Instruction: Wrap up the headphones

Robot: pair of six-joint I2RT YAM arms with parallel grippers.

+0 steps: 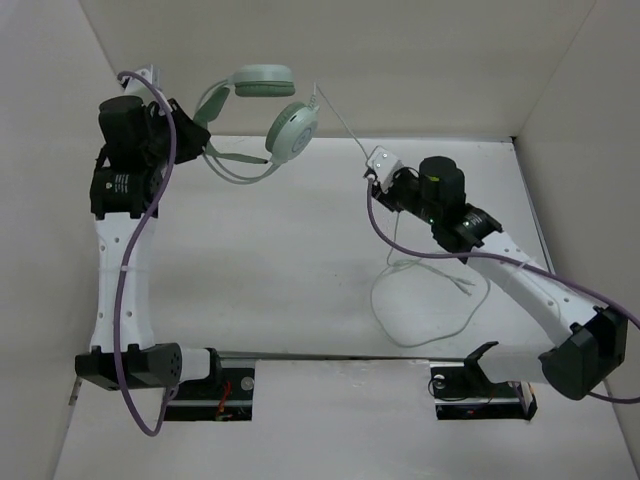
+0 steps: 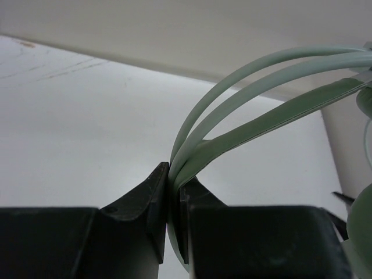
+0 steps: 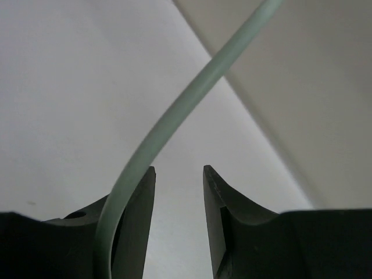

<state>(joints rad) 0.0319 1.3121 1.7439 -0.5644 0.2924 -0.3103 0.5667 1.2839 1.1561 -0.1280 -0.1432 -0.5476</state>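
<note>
Pinching the headphones (image 1: 272, 118) by their thin headband, left hand (image 2: 173, 174) pressed together, earcups aloft by the back wall (image 1: 420, 60), right hand (image 3: 179, 171) spread partway, pale cable (image 3: 174, 116) crossing 1 finger (image 3: 142, 221), slack looped on the surface (image 1: 300, 270), purple arm cable (image 1: 122, 270) alongside.

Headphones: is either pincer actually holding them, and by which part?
Yes. The left pincer is shut on the headphones, gripping the headband. The right pincer is open; the cable only lies against it, not pinched.
</note>
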